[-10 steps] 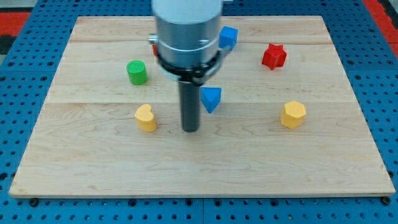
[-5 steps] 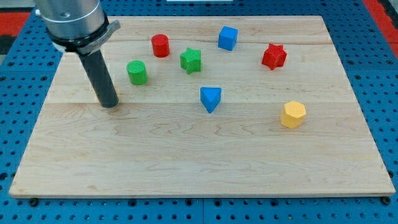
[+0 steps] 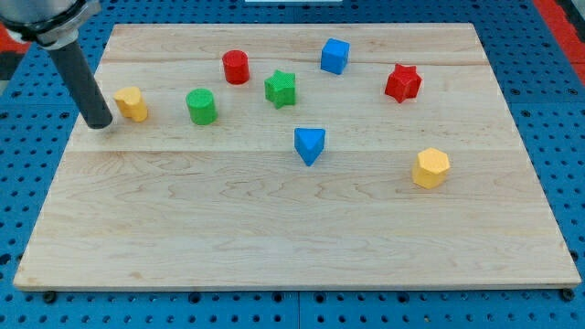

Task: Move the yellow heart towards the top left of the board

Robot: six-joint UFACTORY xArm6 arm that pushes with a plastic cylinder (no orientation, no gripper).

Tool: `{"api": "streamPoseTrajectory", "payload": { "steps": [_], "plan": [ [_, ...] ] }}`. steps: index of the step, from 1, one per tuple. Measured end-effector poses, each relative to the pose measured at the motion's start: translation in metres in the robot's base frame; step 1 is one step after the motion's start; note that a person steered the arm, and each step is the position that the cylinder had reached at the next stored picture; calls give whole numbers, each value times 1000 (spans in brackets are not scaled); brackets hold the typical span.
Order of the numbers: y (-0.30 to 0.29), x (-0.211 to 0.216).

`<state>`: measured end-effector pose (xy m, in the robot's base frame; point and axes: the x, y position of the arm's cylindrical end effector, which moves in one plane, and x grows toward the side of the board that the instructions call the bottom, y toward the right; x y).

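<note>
Resting near the tabletop's [image 3: 292, 228] left edge, the yellow heart [image 3: 131, 103] sat partway to the far-left corner, with ground left to cover. My tip [image 3: 99, 124] stood just left of it; this end effector had no jaws. The arm's upper part was cut off.

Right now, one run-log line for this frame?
tip: just left of yellow heart block, gap unclear | heart: board's left edge, upper half | green cylinder block: right of heart, apart
</note>
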<state>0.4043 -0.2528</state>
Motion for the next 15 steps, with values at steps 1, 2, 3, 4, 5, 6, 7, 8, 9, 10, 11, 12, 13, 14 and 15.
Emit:
{"api": "streamPoseTrajectory", "payload": {
  "steps": [1, 2, 3, 4, 5, 6, 7, 8, 9, 10, 11, 12, 13, 14, 15],
  "plan": [
    [1, -37],
    [36, -41],
    [34, -19],
    [53, -33],
    [83, -54],
    [87, -84],
    [90, -111],
    [97, -106],
    [105, -74],
    [144, -85],
    [160, -99],
    [170, -112],
    [139, -132],
    [120, -134],
    [130, -134]
  ]
}}
